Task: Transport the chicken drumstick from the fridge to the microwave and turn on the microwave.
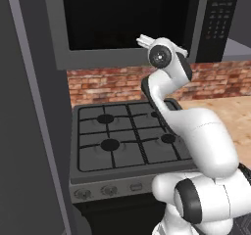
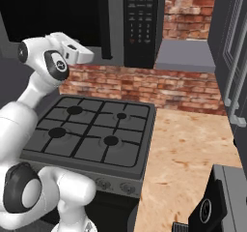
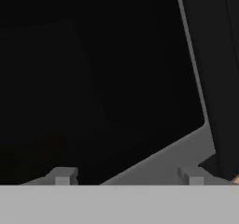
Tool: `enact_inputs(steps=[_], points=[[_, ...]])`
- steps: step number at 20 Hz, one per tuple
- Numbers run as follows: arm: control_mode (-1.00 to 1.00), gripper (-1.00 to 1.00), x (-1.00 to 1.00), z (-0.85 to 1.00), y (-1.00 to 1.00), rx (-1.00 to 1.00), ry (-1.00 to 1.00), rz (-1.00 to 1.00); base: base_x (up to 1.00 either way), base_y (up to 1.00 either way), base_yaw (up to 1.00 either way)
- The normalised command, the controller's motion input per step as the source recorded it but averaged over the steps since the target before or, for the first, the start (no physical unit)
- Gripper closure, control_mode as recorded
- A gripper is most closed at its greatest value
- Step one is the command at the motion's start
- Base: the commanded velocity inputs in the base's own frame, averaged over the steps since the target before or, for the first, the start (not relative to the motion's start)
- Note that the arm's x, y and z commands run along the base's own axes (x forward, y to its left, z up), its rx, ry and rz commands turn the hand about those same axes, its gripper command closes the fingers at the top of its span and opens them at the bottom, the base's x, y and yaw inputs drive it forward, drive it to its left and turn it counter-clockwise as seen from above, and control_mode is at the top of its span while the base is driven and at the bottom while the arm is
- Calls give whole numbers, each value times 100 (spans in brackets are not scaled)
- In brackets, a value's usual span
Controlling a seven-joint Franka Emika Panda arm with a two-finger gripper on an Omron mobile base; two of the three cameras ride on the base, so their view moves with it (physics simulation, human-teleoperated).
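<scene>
— Scanning from the left: what's there?
— A gas stove sits below the microwave, whose dark glass door looks closed.
— And the gripper?
— Raised before that door, fingertips spread wide, nothing between them.
— Further right?
— The button panel, then a wooden counter. I see no drumstick.

The microwave hangs above the stove — door shut (dark glass), black button panel at its right.

microwave: black glass, grey frame | wall: red brick | counter: tan speckled
</scene>
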Motion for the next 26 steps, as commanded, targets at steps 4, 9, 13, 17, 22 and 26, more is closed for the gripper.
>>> enact_inputs(steps=[4, 9, 13, 17, 22, 26], points=[[-100, -100, 79, -8, 0, 3, -15, 5, 0, 0, 0], [-100, -100, 53, 0, 0, 6, -10, 5, 0, 0, 0], [-100, -100, -19, 5, -5, 21, 2, 15, 0, 0, 0], [-100, -100, -77, 26, -7, 31, 12, 21, 0, 0, 0], [-100, -100, -78, 53, 0, 32, 15, 16, 0, 0, 0], [-100, -100, -65, 84, 0, 36, 17, 13, 0, 0, 0]])
